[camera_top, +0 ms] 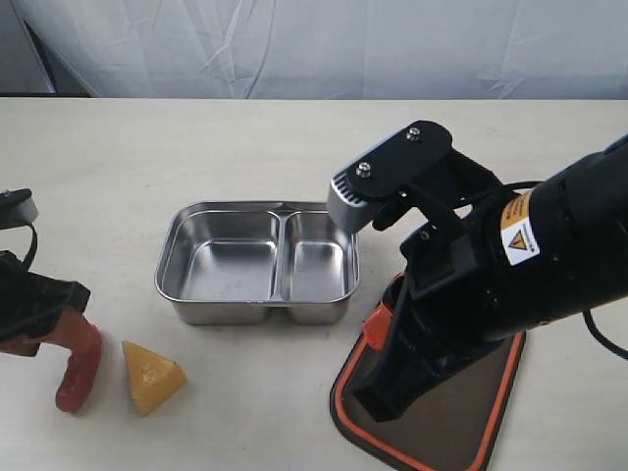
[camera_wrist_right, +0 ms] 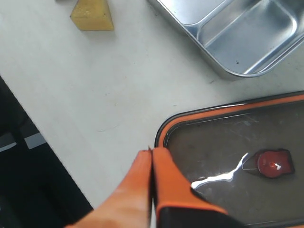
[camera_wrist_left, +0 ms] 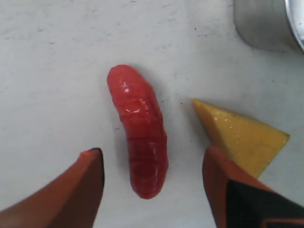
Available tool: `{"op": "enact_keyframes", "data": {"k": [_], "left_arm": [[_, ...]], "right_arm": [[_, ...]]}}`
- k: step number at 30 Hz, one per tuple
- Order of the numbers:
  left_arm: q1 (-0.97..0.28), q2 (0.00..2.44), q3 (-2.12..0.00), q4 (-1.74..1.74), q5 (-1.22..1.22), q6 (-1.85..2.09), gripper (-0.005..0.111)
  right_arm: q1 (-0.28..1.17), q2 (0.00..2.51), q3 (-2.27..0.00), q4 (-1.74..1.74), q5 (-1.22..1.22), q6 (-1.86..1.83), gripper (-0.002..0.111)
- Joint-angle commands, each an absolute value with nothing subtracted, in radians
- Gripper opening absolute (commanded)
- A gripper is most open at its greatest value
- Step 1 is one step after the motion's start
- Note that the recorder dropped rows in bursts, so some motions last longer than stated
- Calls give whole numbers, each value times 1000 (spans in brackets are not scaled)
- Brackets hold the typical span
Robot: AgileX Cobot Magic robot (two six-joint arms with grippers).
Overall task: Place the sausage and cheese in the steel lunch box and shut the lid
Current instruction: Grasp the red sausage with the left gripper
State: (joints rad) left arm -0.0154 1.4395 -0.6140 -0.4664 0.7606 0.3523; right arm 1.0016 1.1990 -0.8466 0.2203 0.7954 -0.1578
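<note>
Looking across a pale table [camera_top: 147, 147], nearest first. At 5 o'clock the lid [camera_top: 476, 412] lies flat on the table, dark and translucent with an orange rim. Its small orange valve tab [camera_wrist_right: 271, 164] faces up. The right arm hangs over the lid. The right gripper [camera_wrist_right: 152, 154] has its two orange fingers pressed together tip to tip, well above the rim at one corner of the lid.

At 8 o'clock the sausage [camera_top: 77, 373], red and ribbed, lies on the table. The left gripper [camera_wrist_left: 153, 154] straddles it with fingers spread wide, a gap showing on each side. Just beside the sausage, at its 3 o'clock, the cheese [camera_top: 150, 375], a yellow wedge, rests on the table.

Farther back, near the centre, stands the steel lunch box [camera_top: 260, 208], shiny and split into two compartments. It sits at 11 o'clock from the lid. Sausage and cheese both lie outside it.
</note>
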Motion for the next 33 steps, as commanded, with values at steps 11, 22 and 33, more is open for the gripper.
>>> {"op": "enact_keyframes", "data": {"k": [11, 22, 33], "left_arm": [[-22, 1577, -618, -477, 722, 356, 59], [-136, 1659, -618, -411, 651, 317, 58], [-149, 1672, -635, -380, 687, 210, 0]], "right_arm": [[1000, 1190, -849, 210, 800, -155, 0], [1000, 1190, -849, 210, 807, -138, 0], [1000, 1190, -849, 208, 831, -127, 0]]}}
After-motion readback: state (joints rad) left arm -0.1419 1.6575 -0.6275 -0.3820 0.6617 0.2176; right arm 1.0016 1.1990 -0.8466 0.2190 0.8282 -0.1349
